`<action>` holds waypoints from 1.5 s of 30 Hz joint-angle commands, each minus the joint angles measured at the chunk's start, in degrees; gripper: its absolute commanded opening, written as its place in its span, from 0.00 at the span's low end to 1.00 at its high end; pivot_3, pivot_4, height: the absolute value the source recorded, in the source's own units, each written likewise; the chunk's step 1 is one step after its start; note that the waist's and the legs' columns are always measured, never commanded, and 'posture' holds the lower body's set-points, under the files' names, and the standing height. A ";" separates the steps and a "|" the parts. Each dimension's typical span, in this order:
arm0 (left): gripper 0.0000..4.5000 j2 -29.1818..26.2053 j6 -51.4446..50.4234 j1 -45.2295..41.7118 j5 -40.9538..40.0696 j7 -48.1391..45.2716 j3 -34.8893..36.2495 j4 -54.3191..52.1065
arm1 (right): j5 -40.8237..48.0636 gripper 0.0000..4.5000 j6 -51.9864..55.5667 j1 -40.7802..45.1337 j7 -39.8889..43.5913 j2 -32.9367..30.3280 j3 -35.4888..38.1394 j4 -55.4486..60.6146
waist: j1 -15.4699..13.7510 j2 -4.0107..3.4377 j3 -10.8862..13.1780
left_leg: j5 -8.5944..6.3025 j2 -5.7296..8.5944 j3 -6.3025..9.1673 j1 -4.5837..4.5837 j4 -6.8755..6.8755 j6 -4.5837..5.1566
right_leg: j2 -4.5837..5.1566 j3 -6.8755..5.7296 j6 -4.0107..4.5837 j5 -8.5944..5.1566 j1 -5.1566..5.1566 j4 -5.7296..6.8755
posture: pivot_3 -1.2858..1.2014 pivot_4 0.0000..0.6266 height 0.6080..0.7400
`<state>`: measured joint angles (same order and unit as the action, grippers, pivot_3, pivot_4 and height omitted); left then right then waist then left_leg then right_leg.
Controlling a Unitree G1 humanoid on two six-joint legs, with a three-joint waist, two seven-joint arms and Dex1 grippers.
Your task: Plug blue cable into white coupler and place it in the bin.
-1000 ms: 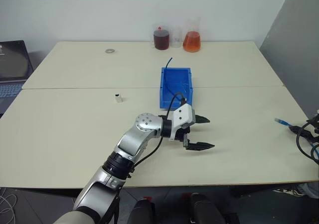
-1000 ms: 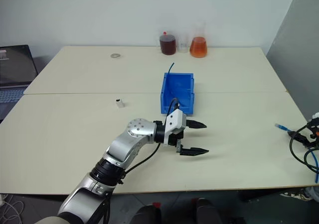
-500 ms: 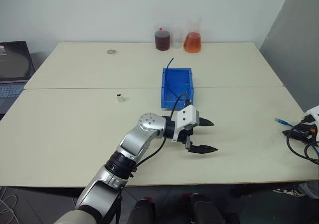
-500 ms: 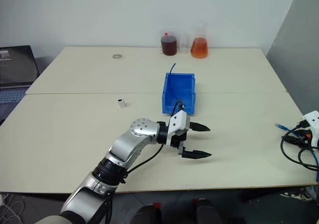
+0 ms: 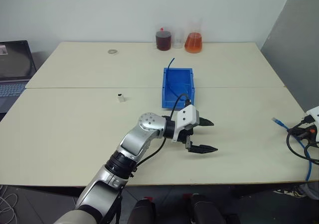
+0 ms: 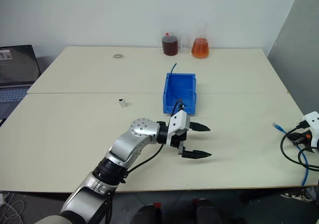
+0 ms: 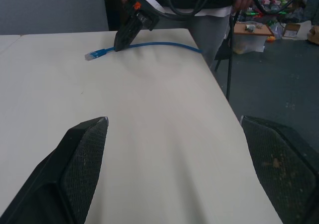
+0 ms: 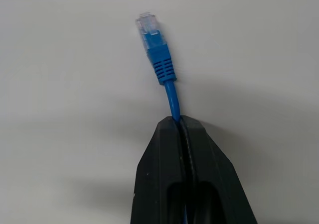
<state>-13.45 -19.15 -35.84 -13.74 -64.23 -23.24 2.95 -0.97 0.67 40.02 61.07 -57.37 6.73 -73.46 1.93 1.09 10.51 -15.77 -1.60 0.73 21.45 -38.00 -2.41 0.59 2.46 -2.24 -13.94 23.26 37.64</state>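
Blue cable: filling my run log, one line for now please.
right hand: shut on blue cable | left hand: open | white coupler: untouched

blue cable [image 8: 164, 69], blue bin [image 5: 177, 87], white coupler [image 5: 120, 97]

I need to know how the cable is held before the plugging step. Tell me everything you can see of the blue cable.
The blue cable is thin and light blue, ending in a ribbed blue boot and clear plug. The right gripper is shut on it just behind the boot, the plug pointing past the fingertips over the table near its right edge. Behind the gripper it trails off the front edge.
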 commanded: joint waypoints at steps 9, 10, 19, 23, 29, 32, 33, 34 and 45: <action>1.00 -8.86 -3.82 2.94 -3.59 4.49 11.43 -12.14 | 7.01 0.01 3.53 -8.69 12.74 6.54 -0.93 26.32 | 1.55 0.08 0.05 | 0.00 -0.12 0.09 -0.01 0.05 0.00 | -0.14 0.03 0.01 0.00 0.00 0.05 | 0.52 0.24 1.00; 1.00 -10.78 -5.75 4.71 -4.45 5.45 13.36 -15.13 | 8.81 0.01 6.41 -11.36 12.98 7.97 -1.54 34.59 | 1.86 0.08 0.05 | 0.00 -0.12 0.08 -0.01 0.08 -0.01 | -0.15 0.06 0.03 -0.01 0.00 0.12 | 0.52 0.24 1.00; 1.00 -21.56 -24.75 23.53 -10.99 19.66 34.68 -39.38 | 13.49 0.01 30.56 -9.13 -0.85 27.94 -12.34 69.26 | 2.62 0.01 0.19 | 0.01 -0.17 0.68 -0.24 0.10 -0.05 | -0.19 0.02 0.09 -0.06 0.07 0.41 | 0.52 0.24 1.00; 1.00 -19.00 -27.61 34.59 -12.94 25.08 43.54 -43.39 | 10.55 0.01 27.42 -2.81 -2.75 35.01 -18.91 64.39 | 1.13 0.04 0.20 | 0.01 -0.10 0.65 -0.21 0.06 -0.05 | -0.13 -0.11 0.08 -0.06 0.02 0.35 | 0.52 0.24 1.00; 1.00 -9.38 -17.27 59.82 -8.69 30.14 43.25 -47.35 | 1.63 0.01 18.01 6.48 -1.13 41.19 -30.42 49.70 | 0.60 0.14 0.15 | -0.03 -0.07 0.62 0.01 0.11 -0.07 | 0.06 -0.08 0.48 0.06 0.16 0.14 | 0.52 0.24 1.00; 1.00 -4.46 -11.77 65.75 -6.54 32.84 40.56 -45.81 | -3.00 0.01 10.12 9.92 -1.69 43.49 -34.44 42.21 | -0.11 0.15 0.15 | -0.03 -0.04 0.58 0.26 0.09 -0.06 | 0.11 -0.17 0.53 0.05 0.37 0.14 | 0.52 0.24 1.00; 1.00 -3.54 -10.22 66.77 -5.71 33.42 39.38 -45.45 | -4.66 0.01 7.01 10.68 -1.84 44.13 -35.79 39.94 | -0.20 0.15 0.14 | -0.03 -0.02 0.57 0.29 0.08 -0.06 | 0.11 -0.19 0.54 0.04 0.39 0.15 | 0.52 0.24 1.00; 1.00 -2.59 -8.90 67.38 -5.03 34.24 38.21 -45.21 | -6.06 0.01 4.60 11.34 -2.63 45.16 -36.67 37.65 | -0.17 0.17 0.13 | -0.03 -0.02 0.58 0.33 0.08 -0.06 | 0.11 -0.22 0.57 0.03 0.40 0.16 | 0.52 0.24 1.00; 1.00 -0.38 -3.43 68.44 -3.63 38.71 34.93 -43.31 | -7.69 0.24 2.42 12.13 -1.27 47.79 -34.90 31.77 | 1.05 0.23 0.08 | -0.02 -0.20 0.49 -0.07 0.11 -0.06 | -0.22 -0.16 0.70 -0.14 0.24 0.34 | 0.52 0.24 1.00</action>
<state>-13.41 -24.22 32.04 -17.40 -25.60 11.59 -40.10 -7.91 2.07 52.75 57.67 -8.94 -27.99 -41.70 2.98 1.33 10.60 -15.79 -1.80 1.21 21.39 -37.90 -2.47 0.37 2.30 -1.56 -14.06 23.50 37.99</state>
